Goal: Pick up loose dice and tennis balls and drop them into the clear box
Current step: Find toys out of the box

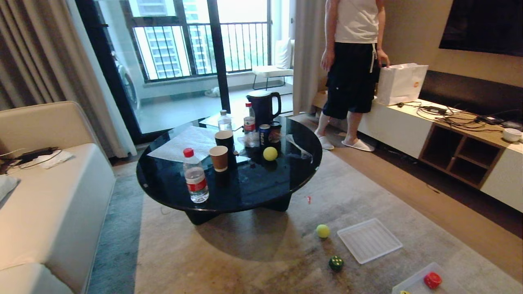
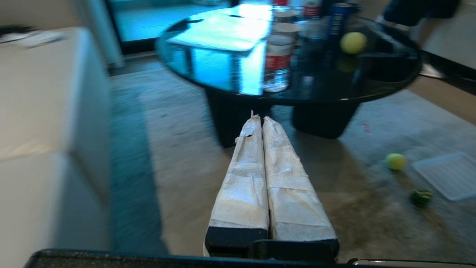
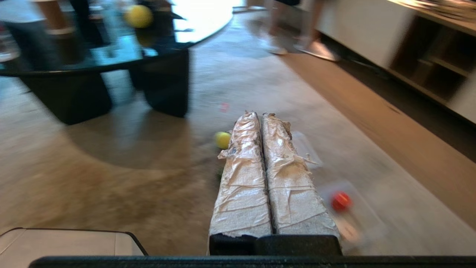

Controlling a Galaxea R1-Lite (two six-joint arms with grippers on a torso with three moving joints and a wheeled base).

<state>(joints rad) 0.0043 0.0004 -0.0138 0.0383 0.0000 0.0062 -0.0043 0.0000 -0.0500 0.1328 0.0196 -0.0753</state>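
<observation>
Both sets of jaws pressed shut and empty, left gripper [image 2: 259, 118] and right gripper [image 3: 258, 114] aloft; nearest loose dark green die [image 1: 336, 263] on rug just short of ribbed lid [image 1: 369, 239], nearer the right arm, clear box [image 1: 412, 283] beside.

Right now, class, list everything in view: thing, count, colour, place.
tennis balls: 2, yellow-green; one on the table, one on the rug
dice: green on the rug; red in the clear box
clear box: 1, translucent, rug
lid: 1, translucent, ribbed, rug
coffee table: 1, black, round
water bottle: red cap, table front
paper cup: brown, table
kettle: dark, table back
sofa: beige, left
person: standing by the cabinet
left gripper: shut
right gripper: shut
</observation>
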